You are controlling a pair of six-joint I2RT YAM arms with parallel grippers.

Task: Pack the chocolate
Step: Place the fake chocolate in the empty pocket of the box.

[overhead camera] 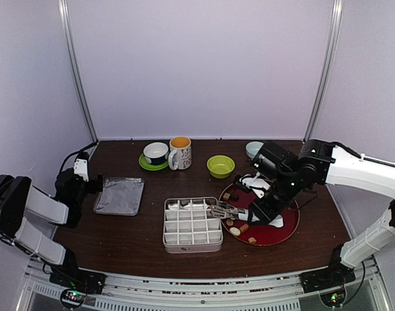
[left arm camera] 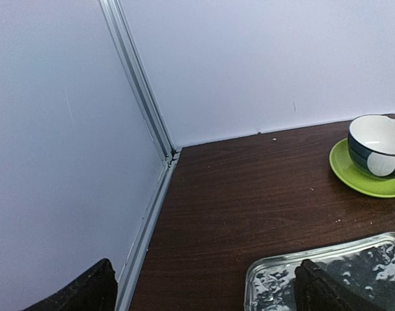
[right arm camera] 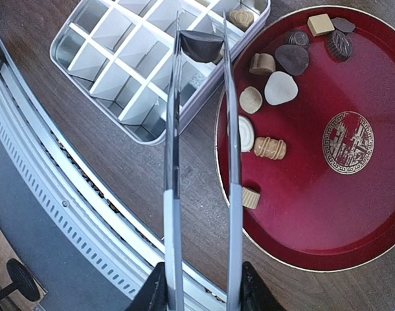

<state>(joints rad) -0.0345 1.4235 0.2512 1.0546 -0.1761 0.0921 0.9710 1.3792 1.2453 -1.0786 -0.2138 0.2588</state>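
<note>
- The dark chocolate (right arm camera: pixel 201 45) is pinched between the tips of the metal tongs (right arm camera: pixel 172 162), hanging over the right-hand edge of the divided box (overhead camera: pixel 166 227), about above a cell wall rather than a cell's middle.
- Carry it a little further in until it sits squarely over one empty cell. One corner cell already holds a caramel piece (right arm camera: pixel 241 17), so choose a neighbour.
- Lower the tips close to the cell floor before you let go; a drop from height could bounce the sweet onto a divider.
- Your right gripper (right arm camera: pixel 203 291) is clamped on the tongs' handles, squeezing them partway together. Ease that squeeze slowly so the blades spring apart gently and the piece does not flick sideways.
- The other chocolates (right arm camera: pixel 280 87) lie loose on the red tray (right arm camera: pixel 314 214) just beside the box; lift straight up afterwards so you don't sweep them.
- Your left gripper (left arm camera: pixel 204 295) hangs with fingers spread wide and empty beside the foil tray (left arm camera: pixel 353 265), well apart; leave it there.
</note>
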